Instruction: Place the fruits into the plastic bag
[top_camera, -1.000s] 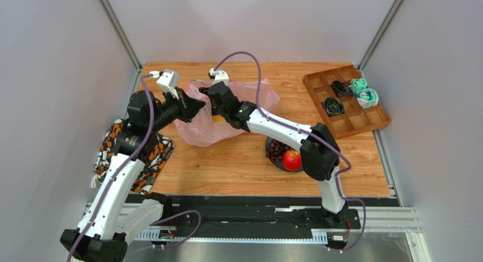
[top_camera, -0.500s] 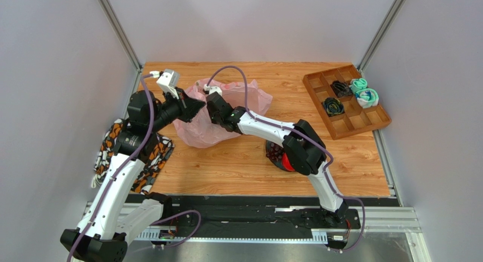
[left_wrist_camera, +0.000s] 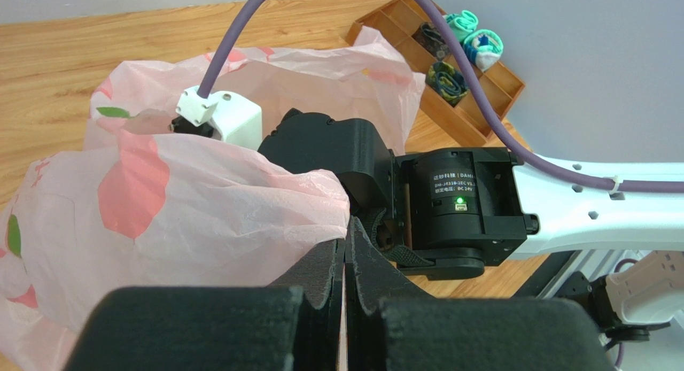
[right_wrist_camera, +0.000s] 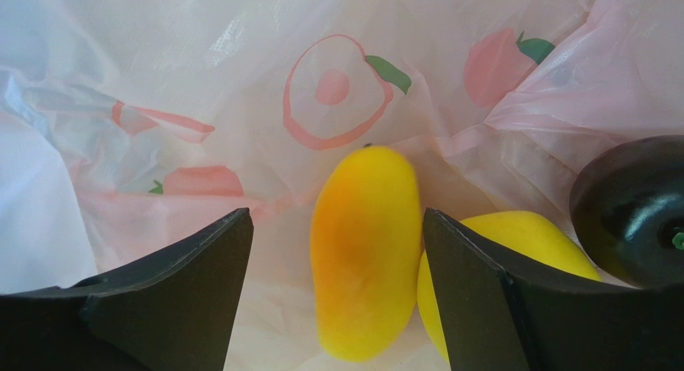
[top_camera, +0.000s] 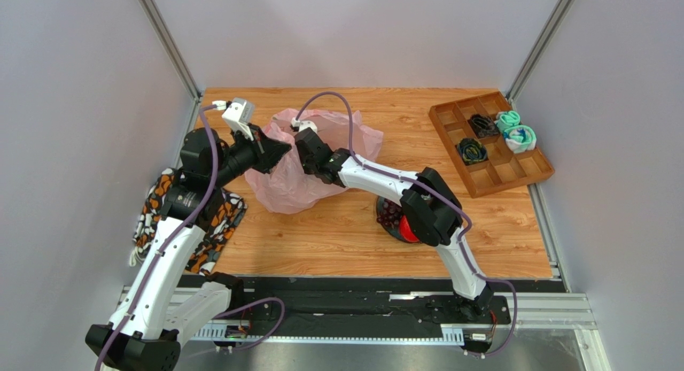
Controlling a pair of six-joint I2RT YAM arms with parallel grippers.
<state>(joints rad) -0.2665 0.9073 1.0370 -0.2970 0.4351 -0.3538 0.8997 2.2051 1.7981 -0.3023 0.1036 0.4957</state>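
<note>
The pink translucent plastic bag (top_camera: 281, 186) lies at the left centre of the table, and my left gripper (top_camera: 275, 151) is shut on its near rim. In the left wrist view the bag (left_wrist_camera: 185, 219) bulges over the closed left gripper (left_wrist_camera: 347, 231). My right gripper (right_wrist_camera: 335, 219) is inside the bag, open. An oblong yellow-orange fruit (right_wrist_camera: 365, 251) lies on the bag floor between its fingers, close to the right one. A second oblong yellow fruit and a dark plum-like ball (right_wrist_camera: 634, 211) sit beside it. The red apple (top_camera: 407, 231) and grapes (top_camera: 389, 213) are partly hidden under the right arm.
A wooden compartment tray (top_camera: 518, 182) with teal and black coiled bundles stands at the back right. An orange-black patterned cloth (top_camera: 217, 227) lies under the left arm at the table's left edge. The right arm stretches across the middle of the table.
My right gripper has pushed further down into the bag and opened wider, letting the oblong yellow fruit rest on the bag floor. The left gripper has kept its hold.
</note>
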